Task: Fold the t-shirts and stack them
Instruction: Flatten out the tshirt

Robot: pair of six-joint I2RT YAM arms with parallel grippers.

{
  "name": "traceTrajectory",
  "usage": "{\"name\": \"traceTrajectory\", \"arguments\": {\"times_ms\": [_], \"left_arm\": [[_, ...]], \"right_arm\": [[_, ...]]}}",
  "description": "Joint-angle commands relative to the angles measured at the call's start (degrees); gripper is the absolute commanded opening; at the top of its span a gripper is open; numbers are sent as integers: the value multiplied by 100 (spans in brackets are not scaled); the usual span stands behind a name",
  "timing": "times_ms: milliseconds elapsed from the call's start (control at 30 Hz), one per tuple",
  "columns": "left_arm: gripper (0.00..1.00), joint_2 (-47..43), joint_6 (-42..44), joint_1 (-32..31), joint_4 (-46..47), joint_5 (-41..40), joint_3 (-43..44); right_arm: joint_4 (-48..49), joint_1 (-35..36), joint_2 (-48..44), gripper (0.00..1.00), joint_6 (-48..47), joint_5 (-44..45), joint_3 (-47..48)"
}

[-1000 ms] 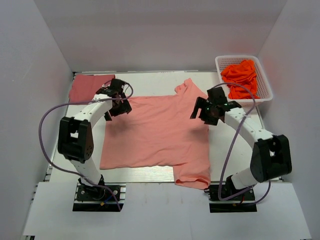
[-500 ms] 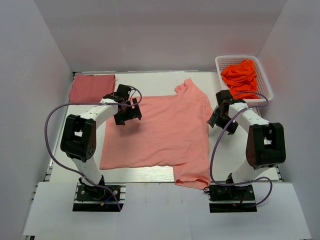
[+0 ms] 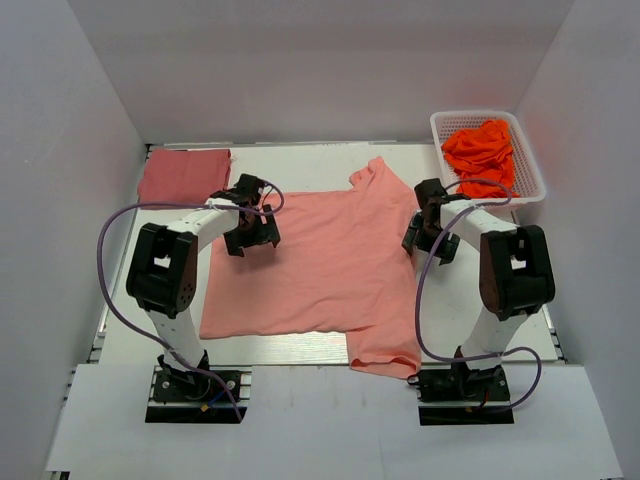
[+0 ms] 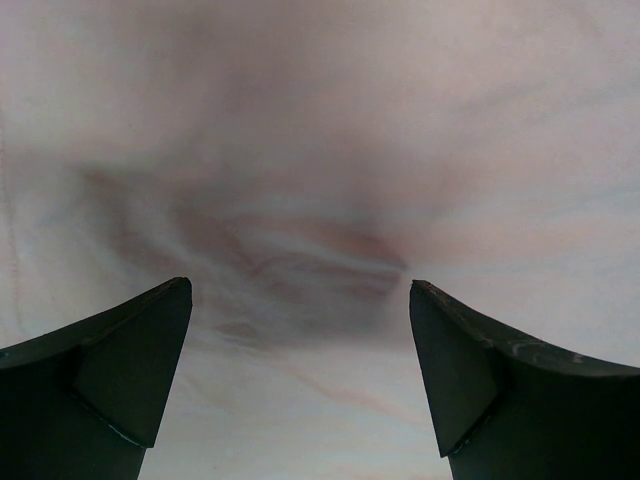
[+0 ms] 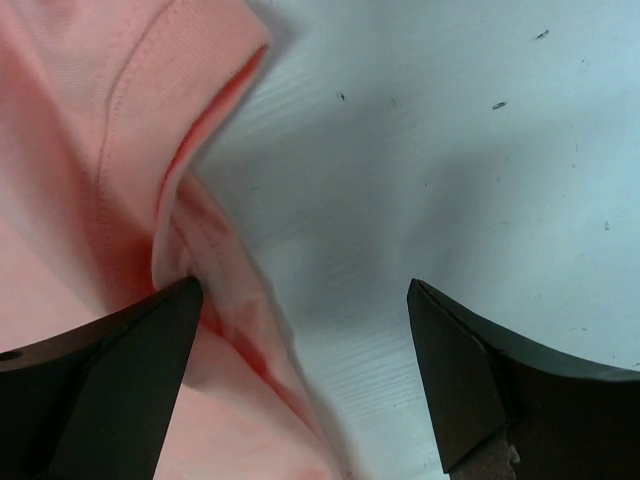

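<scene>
The light salmon-pink t-shirt (image 3: 320,260) lies spread flat across the middle of the table, one sleeve pointing to the back and one at the front edge. The darker rose-red t-shirt (image 3: 183,175) lies folded at the back left corner. My left gripper (image 3: 252,232) hovers open just above the pink shirt's upper left part; in the left wrist view pale cloth (image 4: 320,150) fills the frame between the fingers of that gripper (image 4: 300,300). My right gripper (image 3: 425,232) is open at the shirt's right edge; one finger (image 5: 110,380) is over the hem (image 5: 200,250), the other over bare table (image 5: 450,150).
A white basket (image 3: 475,115) holding bright orange clothes (image 3: 480,150) stands at the back right. White walls enclose the table on three sides. Purple cables loop out from both arms.
The left gripper has moved right, onto the pink shirt's upper left part. The right gripper swung off the shirt to the right, then settled low at the shirt's right edge.
</scene>
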Motion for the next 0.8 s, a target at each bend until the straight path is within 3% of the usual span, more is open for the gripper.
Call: {"name": "traceTrajectory", "arguments": {"times_ms": [0, 200, 367, 533, 767], "left_arm": [[100, 30, 52, -37, -90, -289, 52], [100, 30, -53, -37, -159, -579, -62], [100, 144, -115, 16, -362, -974, -62], [100, 267, -229, 77, -433, -1229, -115], [100, 372, -229, 77, -433, -1283, -115]], "right_arm": [[-27, 50, 312, 87, 191, 242, 130], [-326, 15, 612, 75, 595, 585, -1], [-590, -266, 420, 72, 719, 1147, -265], [-572, -793, 60, 66, 482, 1350, -441], [-397, -1225, -274, 66, -44, 1376, -336]]}}
